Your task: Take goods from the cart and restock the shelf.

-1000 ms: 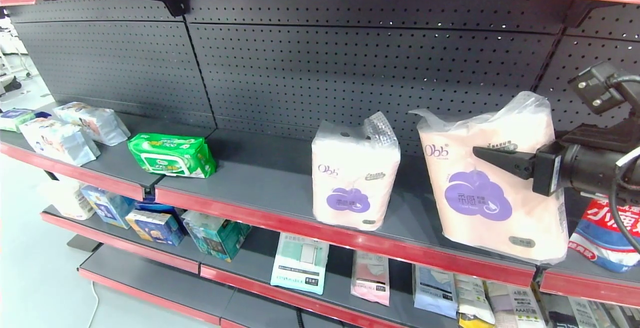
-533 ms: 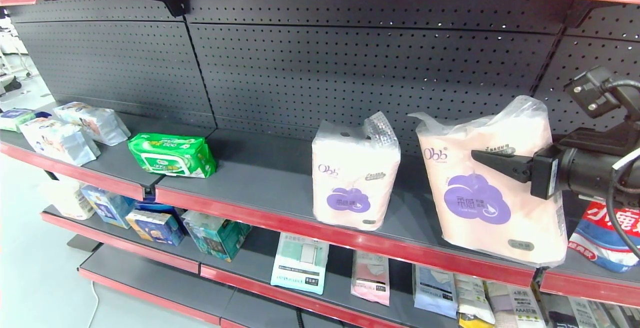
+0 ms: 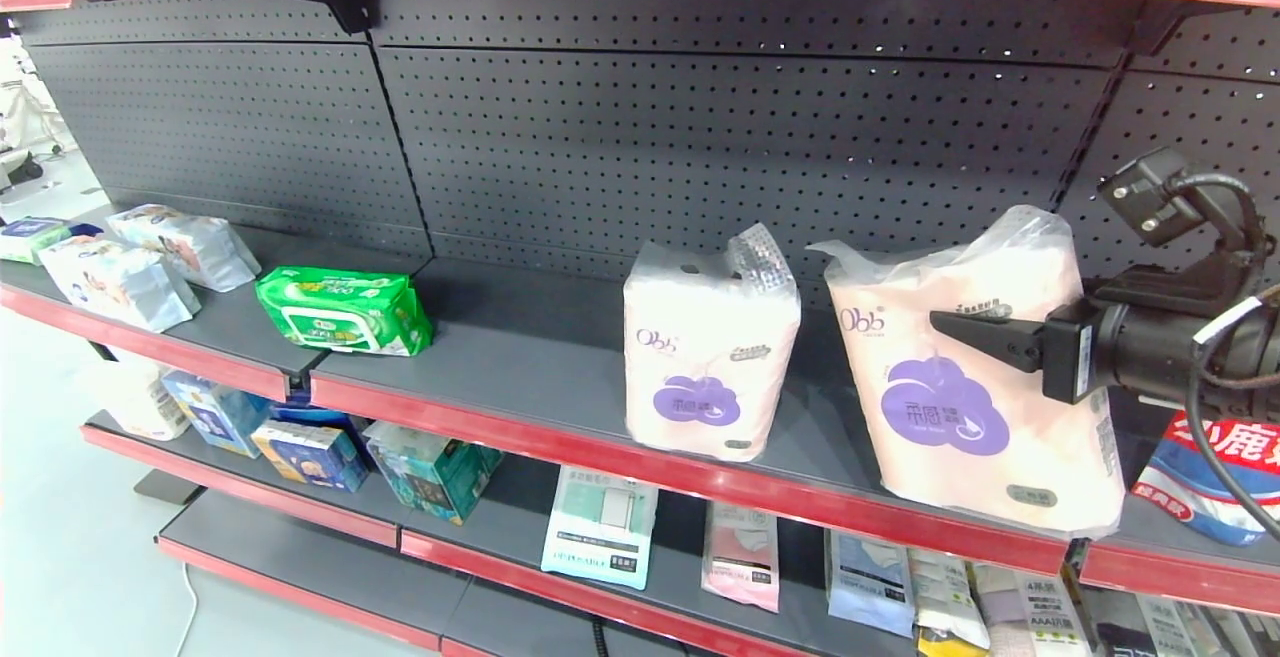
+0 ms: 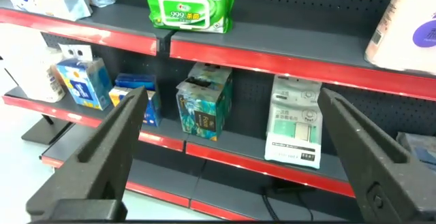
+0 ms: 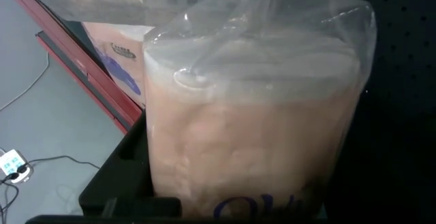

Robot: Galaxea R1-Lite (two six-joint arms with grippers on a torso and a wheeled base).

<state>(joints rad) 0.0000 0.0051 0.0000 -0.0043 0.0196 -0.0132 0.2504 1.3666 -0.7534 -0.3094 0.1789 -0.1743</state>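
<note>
**Placing step: tissue pack at the shelf front, gripped by the right end effector**

The large tissue pack (image 3: 960,407) stands at the front of the middle shelf (image 3: 520,367). It leans a little, and its lower edge reaches the red front lip and hangs slightly over it. Whether its base bears fully on the shelf board cannot be told. The right end effector (image 3: 985,335) is closed on the pack's upper part. One black finger crosses the printed front, and the other is hidden behind the pack. In the right wrist view the wrapped rolls sit pressed between the fingers.

This looks like the placing step, not yet finished. The next move probably calls for sliding the pack deeper and upright, so it cannot tip off the lip, and only then letting go.

A smaller matching pack (image 3: 710,352) stands apart on the left, and a red-and-blue bag (image 3: 1200,477) lies just beside on the right. The left end effector (image 4: 231,135) hangs before the lower shelves, fingers spread and empty.
</note>
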